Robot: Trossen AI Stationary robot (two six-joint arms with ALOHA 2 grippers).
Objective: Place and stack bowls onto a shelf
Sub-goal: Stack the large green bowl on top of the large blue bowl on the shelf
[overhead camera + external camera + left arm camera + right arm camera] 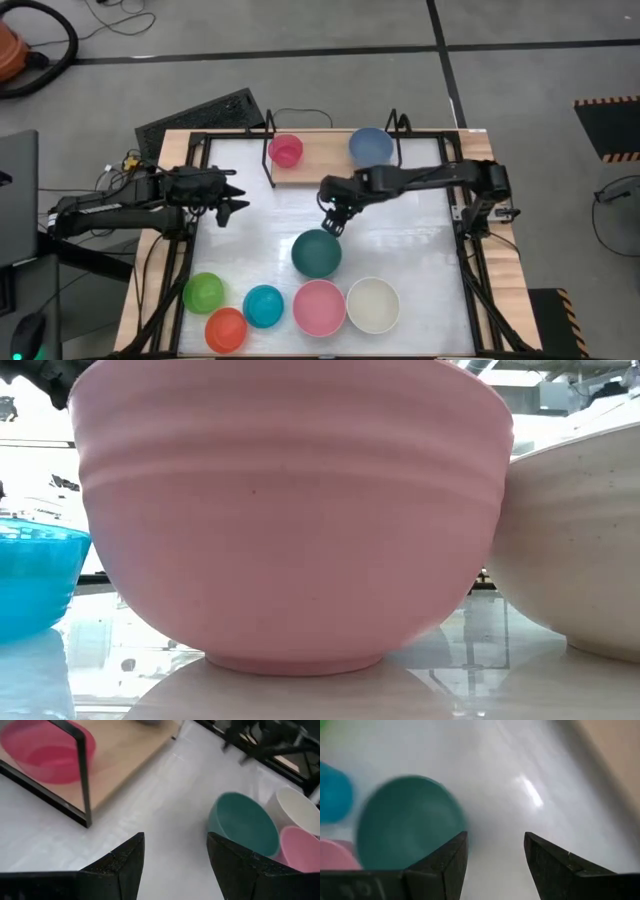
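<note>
The light-wood shelf stands at the table's far edge, with the magenta bowl and the grey-blue bowl resting on it. The dark teal bowl sits mid-table. Along the near edge stand the green, orange, cyan, pink and cream-white bowls. My right gripper is open, just beyond the teal bowl's far side, between it and the shelf. My left gripper is open at the table's left, near the shelf's left end.
Black wire uprights close the shelf's two ends. A black frame runs around the white tabletop. Bare tabletop lies between the shelf and the near row of bowls. The low view is filled by the pink bowl, with the cyan and cream-white ones beside it.
</note>
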